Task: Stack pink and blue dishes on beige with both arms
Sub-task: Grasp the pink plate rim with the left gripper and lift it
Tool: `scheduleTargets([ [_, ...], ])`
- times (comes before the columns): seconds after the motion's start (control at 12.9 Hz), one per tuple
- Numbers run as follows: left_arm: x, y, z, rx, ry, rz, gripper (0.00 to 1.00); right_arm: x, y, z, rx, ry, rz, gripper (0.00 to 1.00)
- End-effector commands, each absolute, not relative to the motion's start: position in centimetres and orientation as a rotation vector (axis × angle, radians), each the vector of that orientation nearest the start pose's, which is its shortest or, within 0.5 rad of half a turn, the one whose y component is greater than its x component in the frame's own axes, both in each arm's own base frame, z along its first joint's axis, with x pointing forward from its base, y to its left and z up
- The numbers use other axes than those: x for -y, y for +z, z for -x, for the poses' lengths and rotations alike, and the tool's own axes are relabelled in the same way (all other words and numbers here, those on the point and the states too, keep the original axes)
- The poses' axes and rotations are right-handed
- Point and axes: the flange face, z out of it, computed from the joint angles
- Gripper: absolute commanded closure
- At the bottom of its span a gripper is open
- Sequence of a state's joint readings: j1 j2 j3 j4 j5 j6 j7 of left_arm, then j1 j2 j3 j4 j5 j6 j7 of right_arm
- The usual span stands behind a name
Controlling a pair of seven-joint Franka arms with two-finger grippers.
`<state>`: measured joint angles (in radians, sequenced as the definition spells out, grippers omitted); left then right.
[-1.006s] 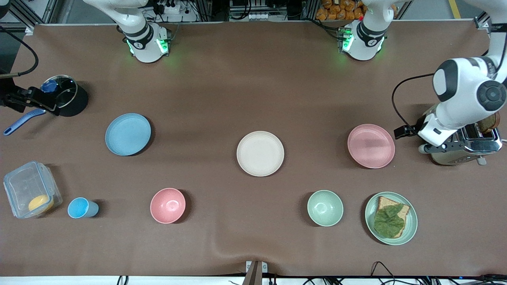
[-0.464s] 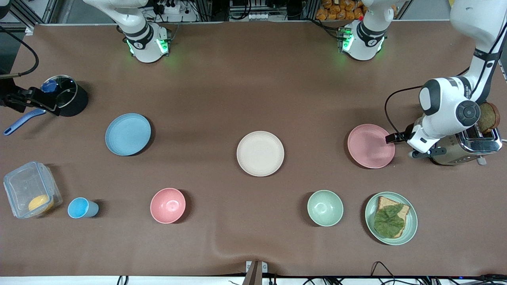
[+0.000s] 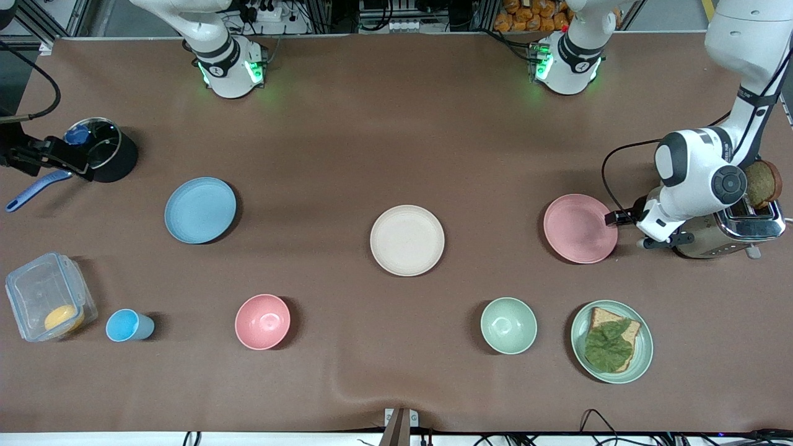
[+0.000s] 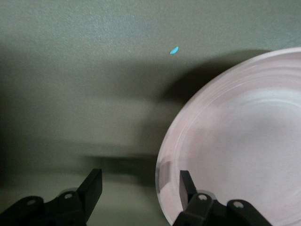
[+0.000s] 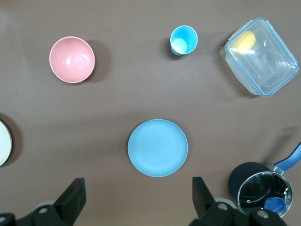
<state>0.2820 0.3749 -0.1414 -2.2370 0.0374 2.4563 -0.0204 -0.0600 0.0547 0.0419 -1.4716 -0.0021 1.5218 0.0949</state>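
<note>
The pink plate (image 3: 580, 228) lies toward the left arm's end of the table, and in the left wrist view the pink plate (image 4: 244, 141) fills one side. My left gripper (image 3: 614, 217) is low at its rim beside the toaster. It is open (image 4: 139, 188), one finger (image 4: 187, 184) over the plate's inside and the other outside the rim. The beige plate (image 3: 407, 240) sits mid-table. The blue plate (image 3: 200, 210) lies toward the right arm's end. My right gripper (image 5: 138, 197) hangs open high over the blue plate (image 5: 157, 147), at the left edge of the front view.
A toaster (image 3: 731, 230) stands right beside the left arm's wrist. Nearer the camera are a green plate with bread and a leaf (image 3: 612, 341), a green bowl (image 3: 508, 325), a pink bowl (image 3: 262, 321), a blue cup (image 3: 127, 325) and a plastic box (image 3: 46, 303). A lidded pot (image 3: 102, 148) stands by the blue plate.
The left arm swung in from the toaster's side, bringing its gripper from beside the pink plate onto its rim. All plates stay in place.
</note>
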Motion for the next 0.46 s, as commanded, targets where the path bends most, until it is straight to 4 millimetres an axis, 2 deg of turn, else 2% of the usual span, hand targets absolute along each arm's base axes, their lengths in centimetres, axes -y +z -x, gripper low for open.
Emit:
scheduleTargets([
  [0.0, -7.11, 18.97, -52.93, 0.221, 0.215, 3.183, 0.55, 1.11, 63.88, -56.35, -0.198, 0.0, 3.135, 0.0],
  [0.08, -7.04, 18.94, -52.98, 0.235, 0.215, 3.189, 0.66, 1.11, 63.87, -56.34, -0.198, 0.002, 3.135, 0.0],
  [0.23, -6.92, 19.1, -53.19, 0.303, 0.209, 3.208, 1.0, 1.02, 63.86, -56.32, -0.195, 0.005, 3.135, 0.0],
  [0.39, -6.16, 19.63, -53.52, 0.313, 0.192, 3.224, 1.0, 1.02, 63.86, -56.32, -0.195, 0.005, 3.135, 0.0],
])
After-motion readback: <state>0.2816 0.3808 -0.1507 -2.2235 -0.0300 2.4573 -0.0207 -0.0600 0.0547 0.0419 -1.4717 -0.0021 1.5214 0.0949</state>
